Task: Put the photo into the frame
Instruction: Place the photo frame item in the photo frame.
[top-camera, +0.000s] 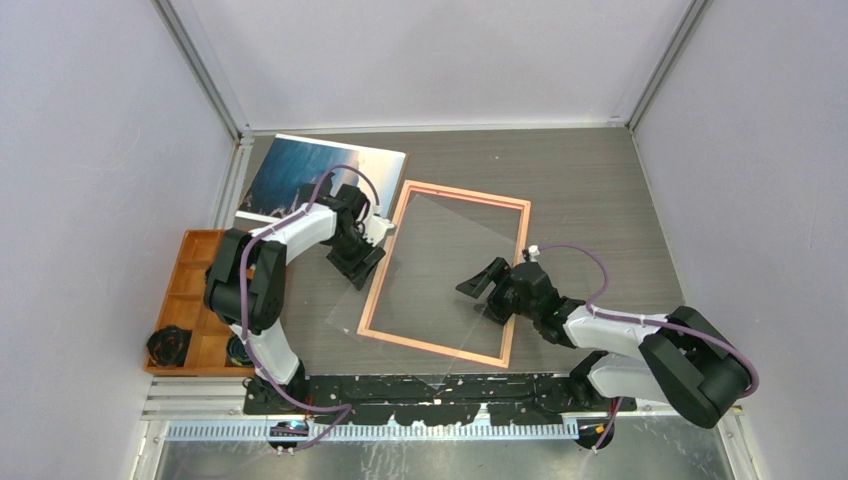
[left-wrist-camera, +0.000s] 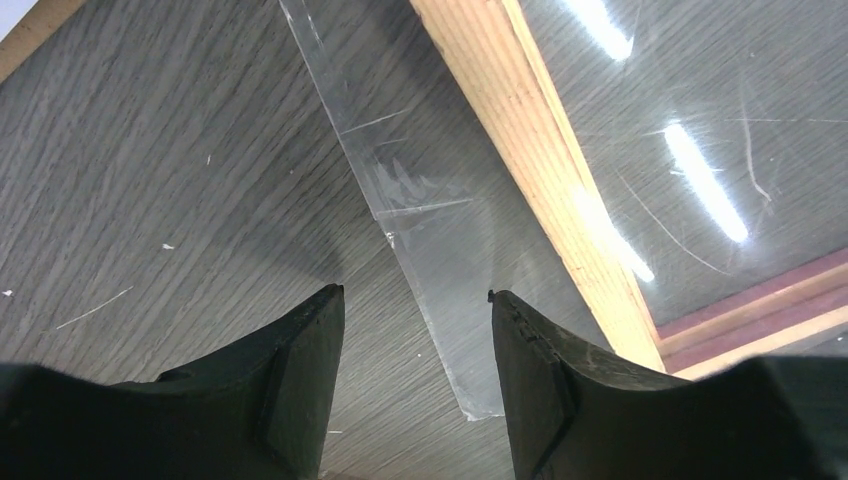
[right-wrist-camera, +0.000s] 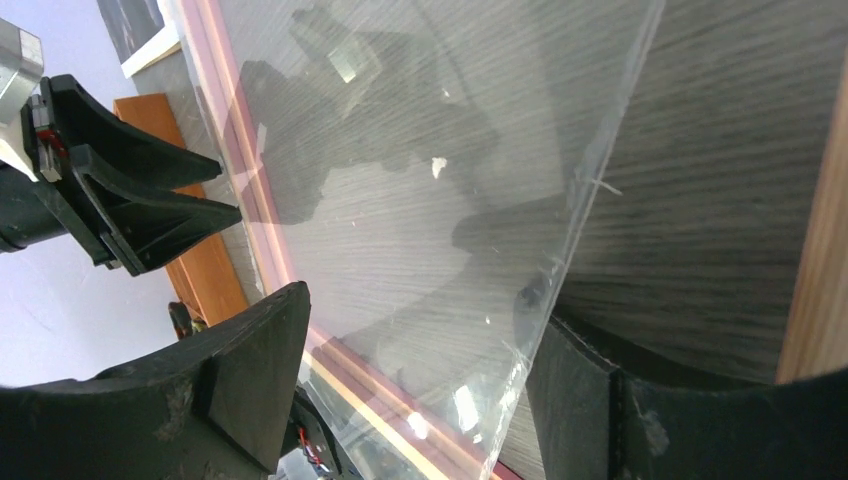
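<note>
The photo (top-camera: 320, 172) lies picture side up at the table's far left. The frame (top-camera: 465, 193) lies flat mid-table, its wood-brown rail showing in the left wrist view (left-wrist-camera: 530, 150) and a pink rail in the right wrist view (right-wrist-camera: 262, 235). A clear pane (top-camera: 440, 255) lies askew over the frame, sticking out past its left rail. My left gripper (top-camera: 357, 262) is open, and the pane's corner (left-wrist-camera: 470, 395) lies on the table between its fingers (left-wrist-camera: 415, 295). My right gripper (top-camera: 483, 290) is open inside the frame, and its fingers straddle the pane's edge (right-wrist-camera: 540, 290).
An orange compartment tray (top-camera: 190, 290) with dark small items stands at the left edge, near my left arm's base. It shows in the right wrist view (right-wrist-camera: 205, 270) behind my left gripper (right-wrist-camera: 150, 200). Walls close in the table on three sides.
</note>
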